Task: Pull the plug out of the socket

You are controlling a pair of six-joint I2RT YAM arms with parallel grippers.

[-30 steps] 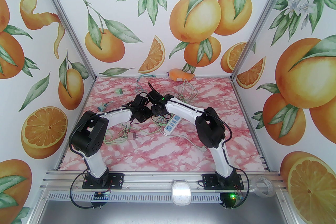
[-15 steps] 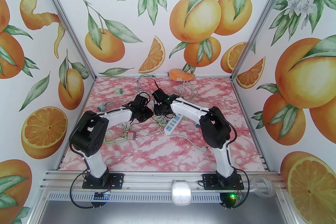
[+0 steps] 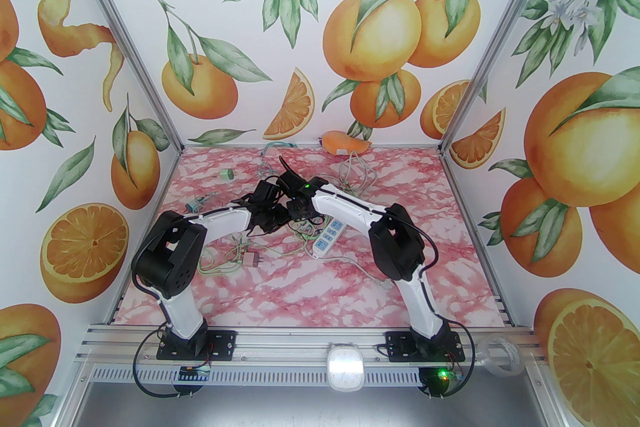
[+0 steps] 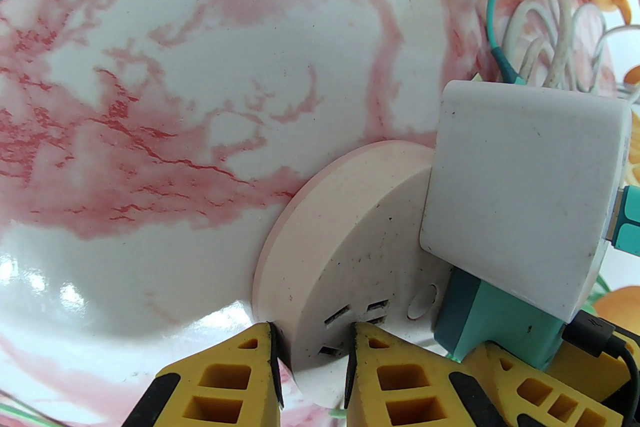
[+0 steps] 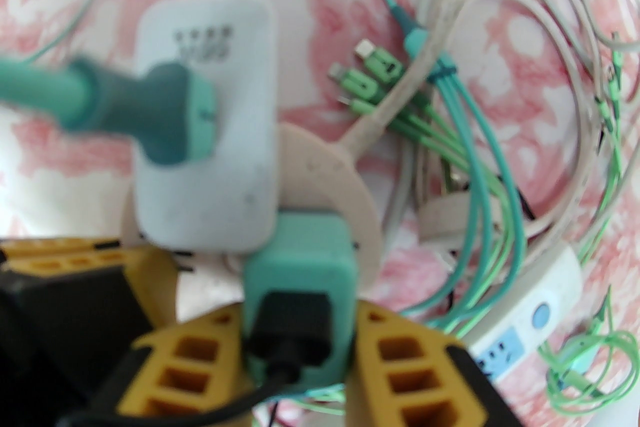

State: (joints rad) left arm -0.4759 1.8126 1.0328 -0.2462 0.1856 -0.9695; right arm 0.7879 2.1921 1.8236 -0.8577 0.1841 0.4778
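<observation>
A pink marble tabletop (image 3: 300, 290) is seen, and many thin green and white cables (image 5: 442, 69) are spread over it. A white power strip (image 3: 327, 237) is laid just beside the two hands, and an orange toy fish (image 3: 345, 142) is placed at the far edge. A big white charger block (image 4: 520, 194) is plugged into the round pink socket (image 4: 345, 225) right next to the teal plug (image 5: 300, 255), so the plug is crowded on one side. A black cable (image 4: 595, 330) is stuck into the back of the plug. From above, the socket and the plug are hidden under the two wrists. The right wrist picture is blurred, so the small marks on the white block cannot be read. In the left wrist picture the plug is partly covered by the white block. The rim of the socket is pinched tight by the left hand (image 4: 314, 335). The teal plug is gripped by the right hand (image 5: 299, 315), with one yellow finger (image 5: 410, 365) on each side. The plug is set against the face of the socket.
</observation>
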